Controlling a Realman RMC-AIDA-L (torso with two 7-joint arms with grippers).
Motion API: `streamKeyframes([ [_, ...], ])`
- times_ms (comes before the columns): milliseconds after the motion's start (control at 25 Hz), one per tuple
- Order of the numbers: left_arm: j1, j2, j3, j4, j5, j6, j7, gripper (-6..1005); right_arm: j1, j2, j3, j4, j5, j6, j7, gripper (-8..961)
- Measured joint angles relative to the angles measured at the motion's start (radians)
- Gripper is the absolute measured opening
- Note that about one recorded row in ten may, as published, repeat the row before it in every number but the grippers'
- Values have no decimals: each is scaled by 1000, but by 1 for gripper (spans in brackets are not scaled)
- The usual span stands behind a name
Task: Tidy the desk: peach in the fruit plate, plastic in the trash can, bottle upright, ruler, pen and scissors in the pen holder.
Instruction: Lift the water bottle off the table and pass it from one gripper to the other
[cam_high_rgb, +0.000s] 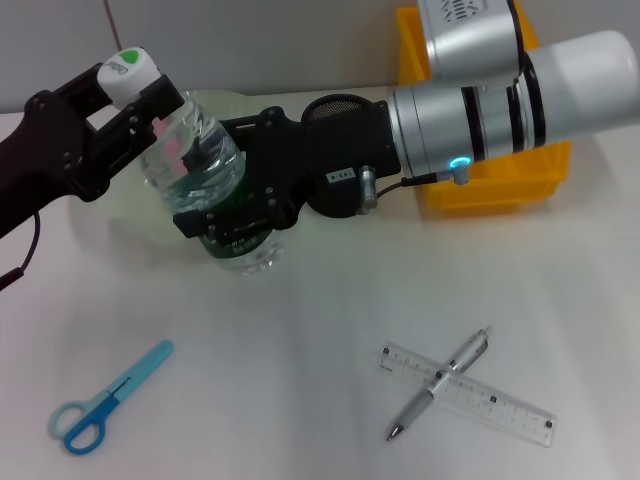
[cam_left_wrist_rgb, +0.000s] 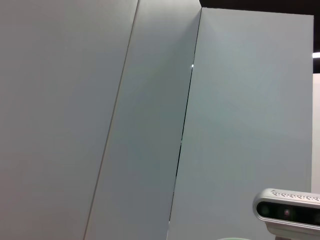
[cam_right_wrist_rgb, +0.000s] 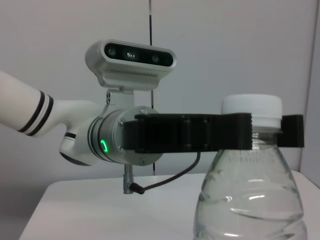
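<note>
Nearest your head camera, along the near edge of the bench (cam_high_rgb: 300, 330), lie one pair of blue scissors (cam_high_rgb: 108, 399) toward the left and, toward the right, one clear ruler (cam_high_rgb: 470, 394) with one silver pen (cam_high_rgb: 441, 382) lying across it, touching. Count so far: scissors 1, ruler 1, pen 1, all untouched. Farther back, one water bottle (cam_high_rgb: 200, 170) is held roughly upright in the air between both arms. The left end effector (cam_high_rgb: 125, 85) has its fingers pressed in at the white cap and neck; the right wrist view shows the black fingers (cam_right_wrist_rgb: 200, 132) clamped across the neck just under the cap (cam_right_wrist_rgb: 251, 107). The right end effector (cam_high_rgb: 225, 215) wraps the bottle's lower body; you cannot tell from these views whether its fingers pinch the plastic or merely bracket it. Judgement: the step in hand is "bottle upright", and it looks close to done. The next move calls for lowering the bottle until the base sits flat on the bench, then releasing one end effector at a time and lifting clear without tipping the bottle. One yellow bin (cam_high_rgb: 500, 175) stands behind the right arm, one dark mesh pen holder (cam_high_rgb: 340, 108) shows just behind the right wrist, and a pale green plate (cam_high_rgb: 130, 205) lies behind and under the bottle. No peach and no loose plastic are visible. The left wrist view shows only wall panels and part of a camera housing (cam_left_wrist_rgb: 287, 210).
</note>
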Motion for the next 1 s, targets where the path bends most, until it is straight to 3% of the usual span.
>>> streamKeyframes([
  [1000, -5, 3, -7, 6, -16, 11, -13, 445, -10, -2, -9, 12, -10, 54, -2, 772],
])
